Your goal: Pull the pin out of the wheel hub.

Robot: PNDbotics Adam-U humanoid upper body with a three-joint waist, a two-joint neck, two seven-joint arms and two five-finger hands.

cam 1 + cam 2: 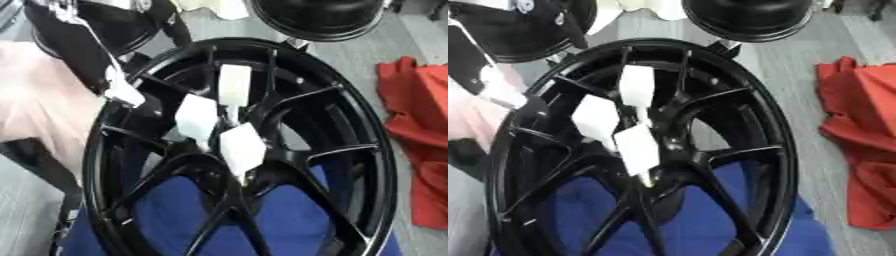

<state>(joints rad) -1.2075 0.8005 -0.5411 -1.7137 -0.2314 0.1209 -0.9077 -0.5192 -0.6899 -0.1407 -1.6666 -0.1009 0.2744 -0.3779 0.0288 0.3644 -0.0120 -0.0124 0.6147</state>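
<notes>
Across the left eye view, the black wheel hub (262, 150) stands over blue cloth (184, 210) with white tags (241, 145) at its centre, while the right eye view shows a red cloth (864, 150) beside it; only the left hand's fingers can be made out.

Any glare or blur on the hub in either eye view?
Left eye view: the three white pieces at the wheel hub are blown out, no surface detail, and the spokes look soft. Right eye view: same washout, black rim only faintly glossy, red cloth evenly lit.
</notes>
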